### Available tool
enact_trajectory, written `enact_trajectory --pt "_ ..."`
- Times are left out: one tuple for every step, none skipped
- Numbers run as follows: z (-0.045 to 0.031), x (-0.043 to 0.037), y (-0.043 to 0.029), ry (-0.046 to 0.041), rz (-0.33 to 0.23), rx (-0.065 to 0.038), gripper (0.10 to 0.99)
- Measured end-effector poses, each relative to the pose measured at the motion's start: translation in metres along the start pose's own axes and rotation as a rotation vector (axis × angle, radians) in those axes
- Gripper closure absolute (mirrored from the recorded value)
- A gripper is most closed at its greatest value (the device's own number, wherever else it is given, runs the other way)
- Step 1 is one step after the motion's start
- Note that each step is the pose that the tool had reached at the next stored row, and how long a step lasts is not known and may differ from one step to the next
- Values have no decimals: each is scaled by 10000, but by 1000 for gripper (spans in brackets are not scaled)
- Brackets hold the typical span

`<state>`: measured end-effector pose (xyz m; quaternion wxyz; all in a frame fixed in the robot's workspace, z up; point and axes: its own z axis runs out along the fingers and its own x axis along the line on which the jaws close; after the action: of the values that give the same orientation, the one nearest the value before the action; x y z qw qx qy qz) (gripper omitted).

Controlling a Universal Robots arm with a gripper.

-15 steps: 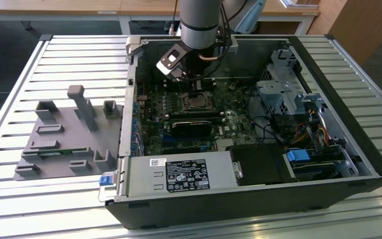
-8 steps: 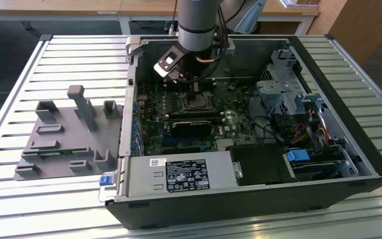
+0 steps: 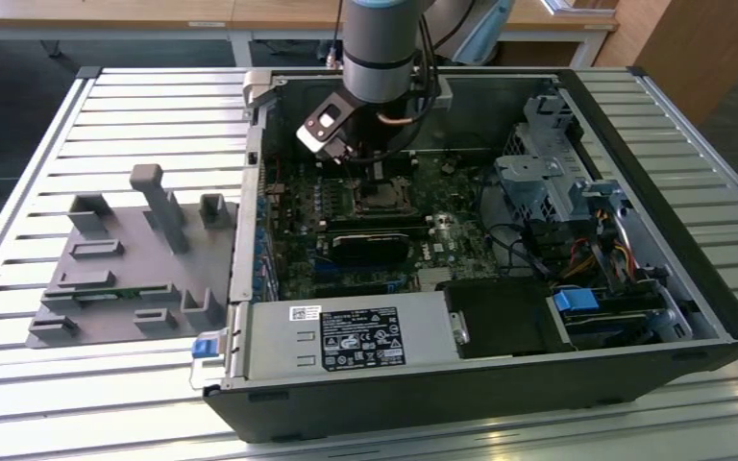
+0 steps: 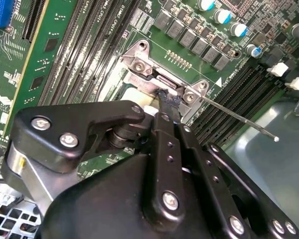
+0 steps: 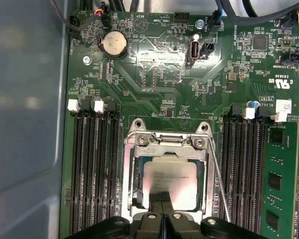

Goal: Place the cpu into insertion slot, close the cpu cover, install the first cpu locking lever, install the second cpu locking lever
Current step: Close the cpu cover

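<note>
Robot arm (image 3: 380, 48) reaching down into an open computer case (image 3: 472, 408) on a slatted bench (image 3: 36, 384), with its gripper (image 5: 160, 198) over the chip socket.

At the exterior view's left a grey moulded holder (image 3: 126, 259) lies on the bench, beside the case. Towards the middle of the board, the cpu (image 5: 170, 181) sits in the insertion slot (image 3: 380, 200), between two banks of long black memory slots (image 5: 94, 164). The cpu cover (image 5: 167, 149) is down around it, its metal frame framing the pale chip top. The fingers (image 4: 168, 99) are pressed together with nothing between them, their tips at the left edge of the cover in the exterior view. On the far side of the socket a thin wire lever (image 4: 239, 117) juts out free, not latched.
</note>
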<state>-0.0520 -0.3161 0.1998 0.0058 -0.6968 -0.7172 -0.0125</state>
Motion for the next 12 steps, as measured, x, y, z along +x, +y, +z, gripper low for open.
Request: enact_trajectory --pt "4 0 0 -4 0 2 969" --pt "8 -1 2 -8 1 6 969" --pt "12 -2 6 -9 1 7 969" --pt "14 -2 15 -8 2 6 969" --pt "16 -1 26 -4 0 3 969" --pt "17 -1 35 0 0 -1 969" --pt "10 0 40 4 -2 -6 969" --pt "2 2 46 17 -3 -17 969" --pt "-13 3 49 17 -3 -14 969" --pt "-40 2 48 6 -2 -6 969" --pt "-78 2 47 1 0 -2 969" --pt "-115 3 48 4 0 -4 969"
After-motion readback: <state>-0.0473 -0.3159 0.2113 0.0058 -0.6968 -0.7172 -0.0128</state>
